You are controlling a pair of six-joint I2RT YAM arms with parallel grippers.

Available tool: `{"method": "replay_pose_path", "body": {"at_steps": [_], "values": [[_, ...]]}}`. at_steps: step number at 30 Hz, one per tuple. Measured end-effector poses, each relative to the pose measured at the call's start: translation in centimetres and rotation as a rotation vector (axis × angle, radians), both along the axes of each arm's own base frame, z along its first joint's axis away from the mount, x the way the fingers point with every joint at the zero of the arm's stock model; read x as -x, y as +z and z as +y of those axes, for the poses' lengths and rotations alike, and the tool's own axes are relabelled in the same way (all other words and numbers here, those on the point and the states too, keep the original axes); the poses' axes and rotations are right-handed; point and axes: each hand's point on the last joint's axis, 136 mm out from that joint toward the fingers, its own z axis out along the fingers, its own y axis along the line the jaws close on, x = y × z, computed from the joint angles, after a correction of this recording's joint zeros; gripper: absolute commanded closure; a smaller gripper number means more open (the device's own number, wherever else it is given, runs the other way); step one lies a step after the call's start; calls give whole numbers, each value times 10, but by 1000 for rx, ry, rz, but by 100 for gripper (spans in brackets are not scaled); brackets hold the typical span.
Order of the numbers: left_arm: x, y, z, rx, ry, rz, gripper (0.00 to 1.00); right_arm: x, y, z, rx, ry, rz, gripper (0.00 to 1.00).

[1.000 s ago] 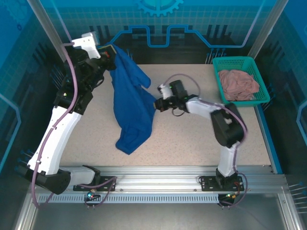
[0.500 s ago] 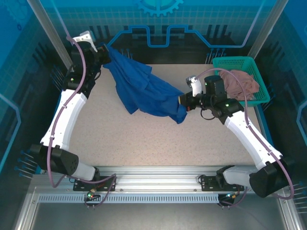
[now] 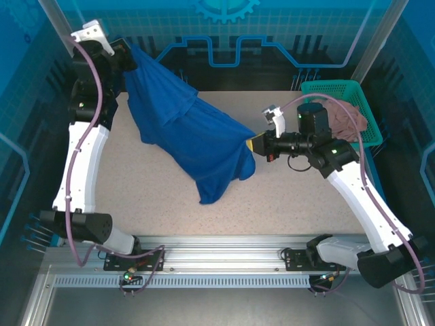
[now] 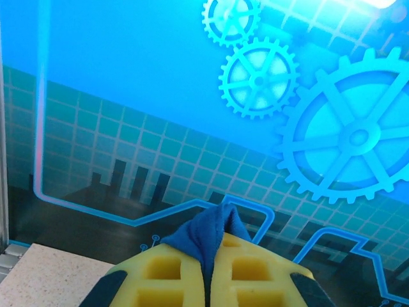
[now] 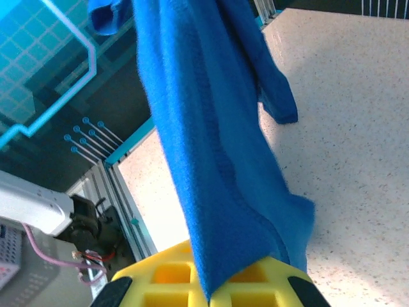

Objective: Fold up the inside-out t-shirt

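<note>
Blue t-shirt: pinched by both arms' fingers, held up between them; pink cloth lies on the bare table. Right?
No: the pink cloth lies in the teal basket, as the top external view shows. The rest holds.

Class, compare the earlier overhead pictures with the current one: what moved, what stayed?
The right gripper, shut on the royal-blue cotton t-shirt, pulled it rightward. The left gripper carried its end back and left, stretching the bunched shirt between them. Both grips held; the teal mesh basket of dusty-pink cloth stayed put.
</note>
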Motion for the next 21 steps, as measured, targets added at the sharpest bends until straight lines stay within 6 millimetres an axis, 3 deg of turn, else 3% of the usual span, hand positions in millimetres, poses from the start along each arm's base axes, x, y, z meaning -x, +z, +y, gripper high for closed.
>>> {"method": "replay_pose_path", "body": {"at_steps": [3,6,8,10,11,12,13,14,15,16,18,21], "values": [[-50,-36,-12,-4,-22,70,87,-32,-31,6,9,-72,120,100],[-122,-97,-32,-19,-69,192,62,-75,-80,3,61,-193,248,100],[-167,-150,-45,-25,-102,295,39,-102,-117,-5,117,-281,320,100],[-187,-209,-54,-32,-123,423,31,-125,-147,-15,166,-350,370,100],[-185,-243,-57,-33,-130,515,29,-135,-160,-22,188,-380,391,100],[-179,-272,-59,-36,-138,601,26,-143,-171,-28,210,-406,406,100],[-166,-301,-62,-39,-145,686,14,-151,-183,-36,236,-432,422,100],[-148,-325,-64,-45,-152,754,9,-157,-194,-44,265,-453,433,100],[-127,-344,-67,-49,-158,811,9,-160,-202,-49,286,-467,442,100],[-93,-360,-73,-48,-169,866,9,-164,-210,-55,313,-478,450,100],[-27,-371,-87,-41,-198,928,11,-166,-225,-65,360,-488,468,100],[50,-349,-114,-33,-270,875,13,-165,-242,-76,409,-492,492,100]]}}
